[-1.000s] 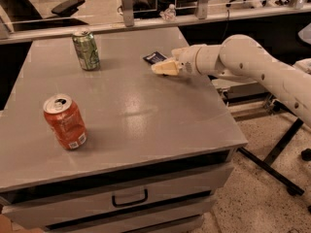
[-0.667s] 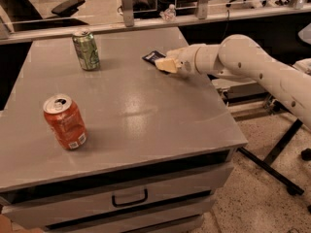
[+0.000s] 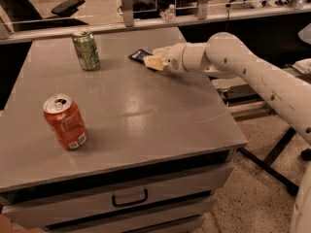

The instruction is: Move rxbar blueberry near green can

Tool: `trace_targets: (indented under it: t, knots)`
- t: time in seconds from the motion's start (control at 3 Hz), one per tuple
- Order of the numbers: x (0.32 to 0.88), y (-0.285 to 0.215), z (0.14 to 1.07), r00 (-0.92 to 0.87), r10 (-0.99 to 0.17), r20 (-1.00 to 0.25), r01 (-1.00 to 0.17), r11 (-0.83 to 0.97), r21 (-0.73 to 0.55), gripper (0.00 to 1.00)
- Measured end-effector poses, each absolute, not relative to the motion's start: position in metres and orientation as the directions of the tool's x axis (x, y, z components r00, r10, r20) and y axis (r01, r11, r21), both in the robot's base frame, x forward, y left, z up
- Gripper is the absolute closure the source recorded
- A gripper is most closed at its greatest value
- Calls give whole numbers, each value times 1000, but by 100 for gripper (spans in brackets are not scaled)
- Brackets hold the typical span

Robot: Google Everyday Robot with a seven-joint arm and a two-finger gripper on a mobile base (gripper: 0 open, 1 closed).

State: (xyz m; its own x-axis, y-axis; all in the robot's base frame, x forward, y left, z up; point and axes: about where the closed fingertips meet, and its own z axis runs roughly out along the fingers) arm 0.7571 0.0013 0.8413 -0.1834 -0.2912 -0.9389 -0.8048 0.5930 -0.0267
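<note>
The rxbar blueberry [image 3: 139, 55], a small dark blue bar, is at the back of the grey table [image 3: 146, 115], right of centre. My gripper [image 3: 153, 60] reaches in from the right and is shut on the bar's right end, holding it low over the table top. The green can [image 3: 86, 50] stands upright at the back left, about a can's height to the left of the bar. Part of the bar is hidden under the pale fingers [image 3: 151, 62].
An orange-red soda can [image 3: 65, 122] stands upright at the front left of the table. A rail with posts [image 3: 127, 6] runs behind the back edge. The table has drawers [image 3: 129, 198] at the front. My white arm [image 3: 252, 76] spans the right side.
My gripper has moved left along the back of the table, and the blue bar has moved with it, closer to the green can. The cans have not moved.
</note>
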Motion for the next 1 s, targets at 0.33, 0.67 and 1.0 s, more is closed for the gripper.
trace_targets:
  t: [0.33,0.67,1.0]
  knots:
    - [761,47,841,-159,-275,-948,-870,494,2,100]
    - [762,83,845,-135,-264,-955,-915,403,18,100]
    - [760,109,847,-128,-274,-953,-943,331,31,85]
